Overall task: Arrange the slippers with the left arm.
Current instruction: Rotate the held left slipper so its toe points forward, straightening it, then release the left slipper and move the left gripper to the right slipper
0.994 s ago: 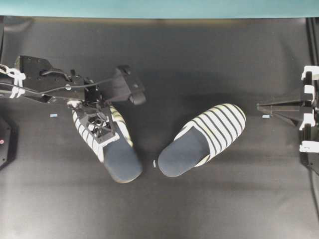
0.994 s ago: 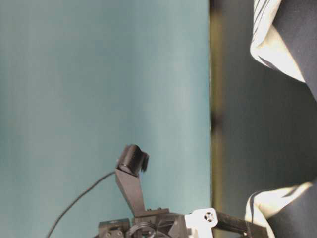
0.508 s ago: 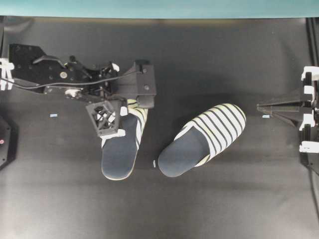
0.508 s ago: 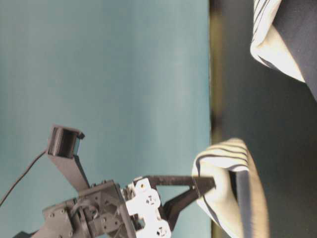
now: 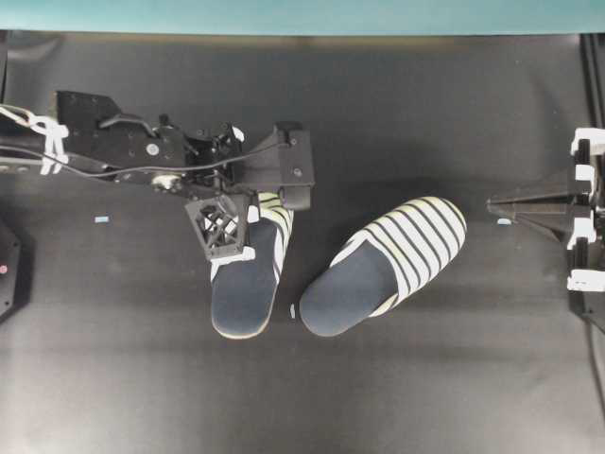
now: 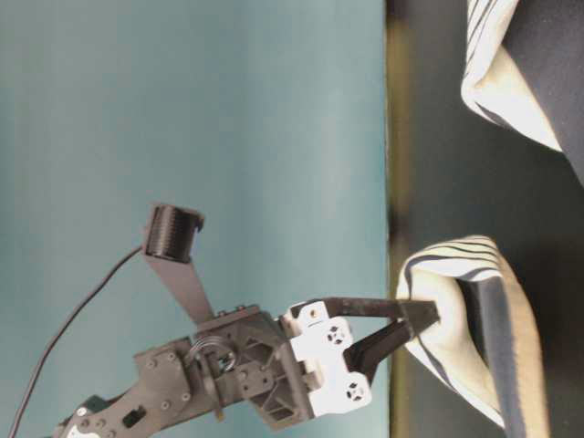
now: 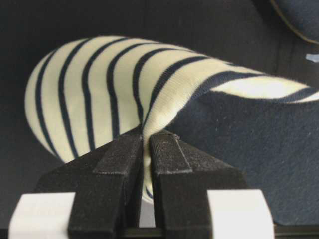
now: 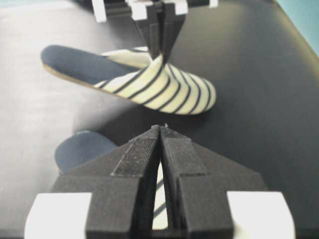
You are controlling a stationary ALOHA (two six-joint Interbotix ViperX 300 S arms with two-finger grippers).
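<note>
My left gripper [image 5: 236, 230], the black lattice one, is shut on the edge of the striped toe cover of the left slipper [image 5: 244, 291]. The wrist view shows the fabric pinched between its jaws [image 7: 147, 135], with the striped cover [image 7: 94, 84] bunched up. This slipper's navy heel points to the near edge of the table. The other slipper [image 5: 383, 267] lies slanted just to its right, toe to the upper right, apart from it. My right gripper [image 5: 493, 201], pointed and black, is shut and empty at the right edge [image 8: 160, 129], facing both slippers [image 8: 149, 79].
The table top is a black mat [image 5: 302, 397] with a teal wall [image 5: 302, 14] behind it. Small pale tape marks lie at the left [image 5: 102, 219], the right [image 5: 504, 221] and between the slippers' heels [image 5: 293, 310].
My left arm has carried its slipper to the right, nearer the other one, and turned it so the heel points towards the near edge. The right arm and the other slipper have not moved.
</note>
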